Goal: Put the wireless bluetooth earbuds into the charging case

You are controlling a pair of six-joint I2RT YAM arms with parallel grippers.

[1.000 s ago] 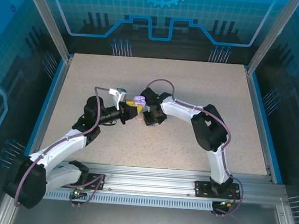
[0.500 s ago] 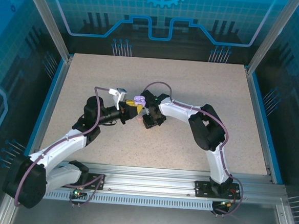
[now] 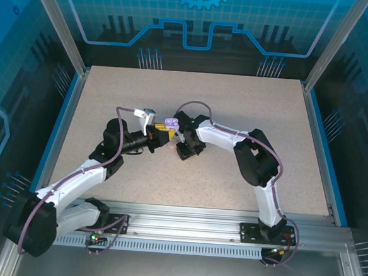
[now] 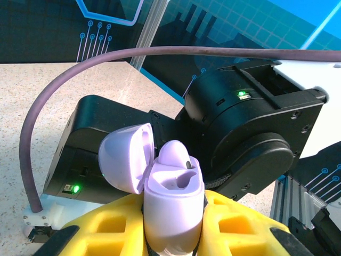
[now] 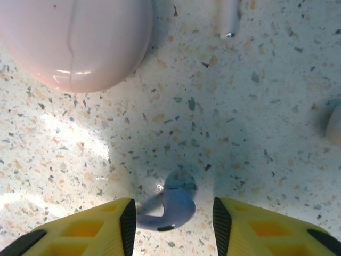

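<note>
Purple earbud (image 5: 176, 204) pickup in hand.
We find the left claw (image 4: 173, 232) clenched on the open purple charging case (image 4: 173, 194) and the right claw (image 5: 172, 213) released astride the purple earbud; closing squarely comes next.

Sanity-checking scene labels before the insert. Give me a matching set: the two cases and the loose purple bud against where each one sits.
Things:
1. purple case
2. pink case
3. loose purple earbud

Places:
A. on the table, between the fingers of the open right gripper
B. clamped in the left gripper, lid open, one bud seated inside
C. lying on the table, ungripped, ahead of the right gripper

Pairs: 1-B, 2-C, 3-A
</note>
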